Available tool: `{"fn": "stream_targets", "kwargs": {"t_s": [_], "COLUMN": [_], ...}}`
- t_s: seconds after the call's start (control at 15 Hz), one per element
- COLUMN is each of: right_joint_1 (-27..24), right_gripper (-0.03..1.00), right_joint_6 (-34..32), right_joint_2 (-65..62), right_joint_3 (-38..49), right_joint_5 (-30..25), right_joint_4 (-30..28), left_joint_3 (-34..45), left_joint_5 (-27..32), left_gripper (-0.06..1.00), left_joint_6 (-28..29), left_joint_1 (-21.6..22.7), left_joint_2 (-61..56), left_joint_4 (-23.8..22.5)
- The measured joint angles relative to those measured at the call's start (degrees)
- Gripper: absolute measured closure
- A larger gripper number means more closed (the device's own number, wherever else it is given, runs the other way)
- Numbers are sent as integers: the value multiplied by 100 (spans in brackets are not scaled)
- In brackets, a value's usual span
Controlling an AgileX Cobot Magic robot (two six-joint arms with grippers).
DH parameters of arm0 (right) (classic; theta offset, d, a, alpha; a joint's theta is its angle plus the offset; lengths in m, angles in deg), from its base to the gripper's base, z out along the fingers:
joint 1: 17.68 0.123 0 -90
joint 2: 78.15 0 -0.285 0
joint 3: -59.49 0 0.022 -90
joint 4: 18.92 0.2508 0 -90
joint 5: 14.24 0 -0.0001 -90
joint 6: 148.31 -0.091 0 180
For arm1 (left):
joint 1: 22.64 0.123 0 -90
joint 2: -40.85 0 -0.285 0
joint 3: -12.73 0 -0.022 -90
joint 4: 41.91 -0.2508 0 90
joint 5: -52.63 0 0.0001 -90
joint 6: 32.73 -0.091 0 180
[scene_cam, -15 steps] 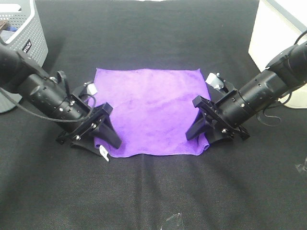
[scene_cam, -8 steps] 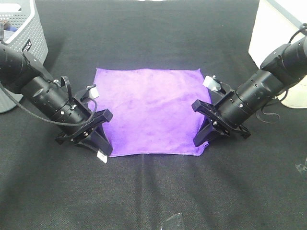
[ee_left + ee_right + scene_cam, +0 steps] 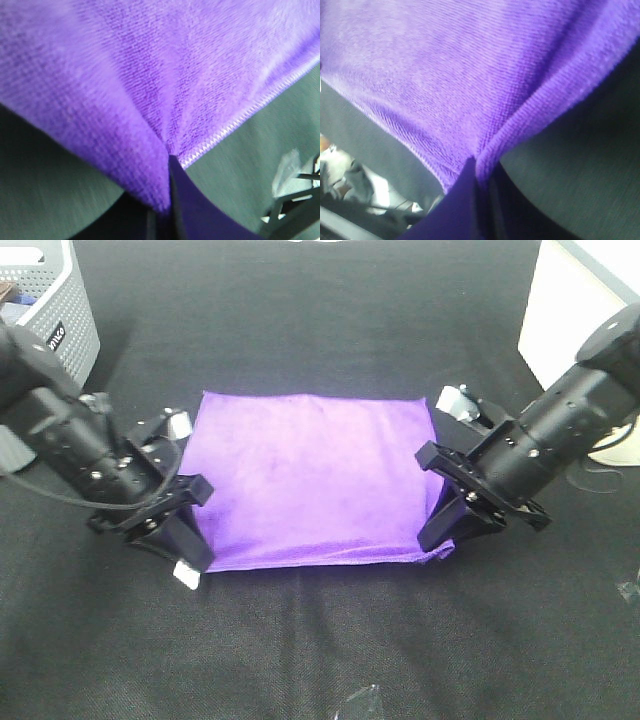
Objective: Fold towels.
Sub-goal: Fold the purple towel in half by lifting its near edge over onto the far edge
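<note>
Purple towel (image 3: 315, 480) sits mid-table on the black cloth (image 3: 320, 650), spread out between my two arms. My left claw (image 3: 195, 552) is clamped on its corner at 7 o'clock, and the left wrist camera shows the hem bunched into the closed jaws. My right claw (image 3: 440, 535) is pinched onto the corner at 5 o'clock, with fabric gathered between its fingers likewise. A small white tag (image 3: 186, 575) pokes out just beside the left claw. A grey basket (image 3: 55, 315) stands at 10 o'clock, well apart from the towel.
</note>
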Motion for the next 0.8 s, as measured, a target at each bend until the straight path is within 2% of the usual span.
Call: {"fn": "stream_targets", "kwargs": {"t_s": [0.13,0.27,0.53,0.6,0.8], "right_joint_1": [0,0,0,0,0], "right_gripper": [96,96,96,96,96], "right_joint_6": [-74,-92,-602,-848,-1100], "right_joint_2": [-206,-138,710,1152,1874], "right_joint_3": [-34,-533,-2401,-3243,-4360], "right_joint_5": [-52,0,0,-57,-143], "right_joint_4": [6,-109,-693,-940,-1089], "left_joint_3": [115,-241,-1725,-2332,-3254], "left_joint_5": [-241,-510,-607,-619,-630], "left_gripper": [94,94,94,94,94], "left_joint_6": [0,0,115,223,447], "left_joint_1": [0,0,0,0,6], "left_joint_2": [-355,-401,241,590,1226], "left_joint_4": [17,46,86,115,92]}}
